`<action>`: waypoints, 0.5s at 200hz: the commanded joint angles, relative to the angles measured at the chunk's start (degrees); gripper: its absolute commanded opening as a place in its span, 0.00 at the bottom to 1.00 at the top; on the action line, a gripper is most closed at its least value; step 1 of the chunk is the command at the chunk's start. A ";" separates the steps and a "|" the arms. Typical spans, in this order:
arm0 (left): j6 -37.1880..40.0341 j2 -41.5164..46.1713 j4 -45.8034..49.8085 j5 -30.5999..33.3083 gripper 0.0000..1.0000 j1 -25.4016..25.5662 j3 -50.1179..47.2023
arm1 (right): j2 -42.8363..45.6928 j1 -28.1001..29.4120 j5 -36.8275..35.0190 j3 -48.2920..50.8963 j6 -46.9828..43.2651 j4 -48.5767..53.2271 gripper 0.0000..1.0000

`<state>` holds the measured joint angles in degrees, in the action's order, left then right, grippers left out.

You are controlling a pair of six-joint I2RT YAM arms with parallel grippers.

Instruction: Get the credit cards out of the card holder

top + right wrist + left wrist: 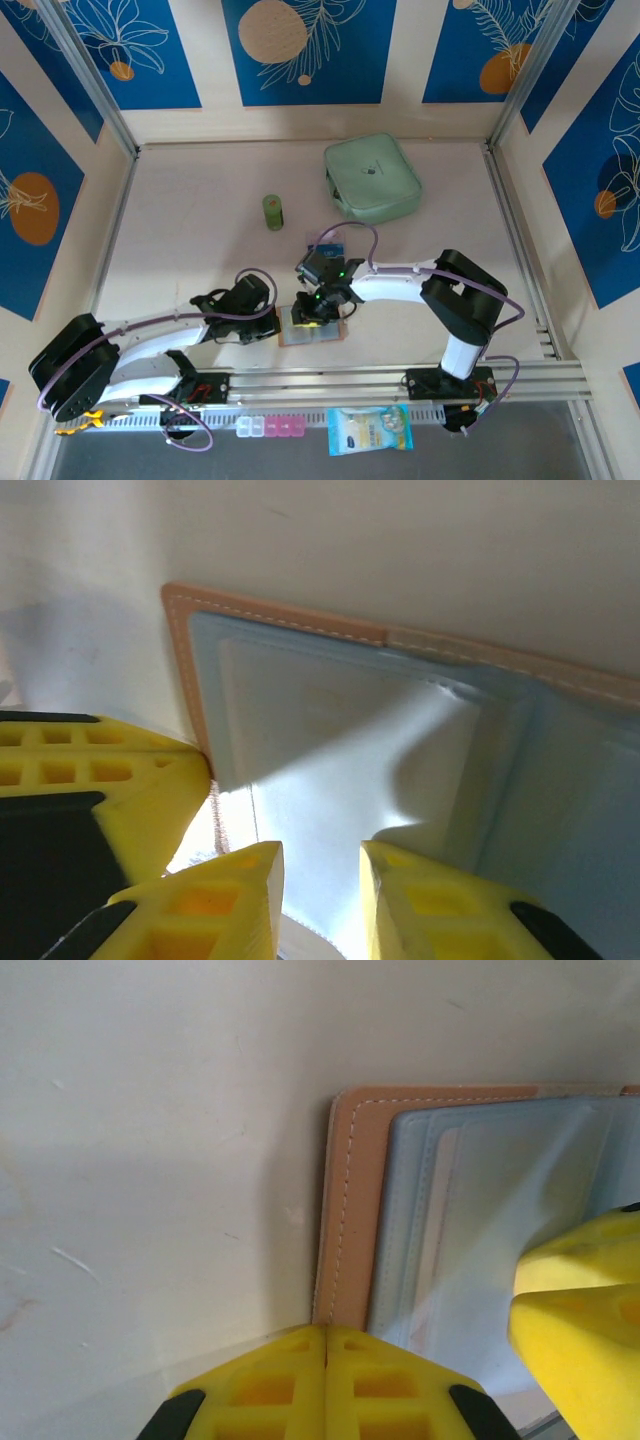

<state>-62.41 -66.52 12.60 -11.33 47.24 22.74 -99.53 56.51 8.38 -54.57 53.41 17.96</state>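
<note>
- Mint-green zip case (371, 177): a small dark mark on top, too small to read.
- Pale, scuffed counter (190, 250); blue wall panels (310, 50) with white leaves and orange discs.
- Card holder (312, 330) lies open near the front edge, grey lining up.
- Left hand (327, 1332): fingers together at the holder's tan border.
- Right hand (322, 852): fingers narrowly apart over the lining; whether it grips, I cannot tell.

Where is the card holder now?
Top view: the card holder lies open by the near edge of the table, left pincer at its left side, right pincer over it.
</note>
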 commanded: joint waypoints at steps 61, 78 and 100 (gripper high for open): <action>1.54 -0.30 1.52 1.05 0.02 -0.75 0.10 | 3.14 -1.75 -1.16 2.30 -1.67 4.21 0.29; 1.71 0.20 2.22 1.05 0.02 -0.74 1.03 | 3.29 -2.03 -0.44 3.12 -1.73 2.96 0.28; 2.00 1.03 3.06 0.91 0.03 -0.74 2.88 | 3.53 -2.50 0.55 4.60 -1.22 0.90 0.28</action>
<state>-62.22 -66.50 13.08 -11.31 47.24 23.11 -97.58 54.61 7.16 -52.25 52.53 19.97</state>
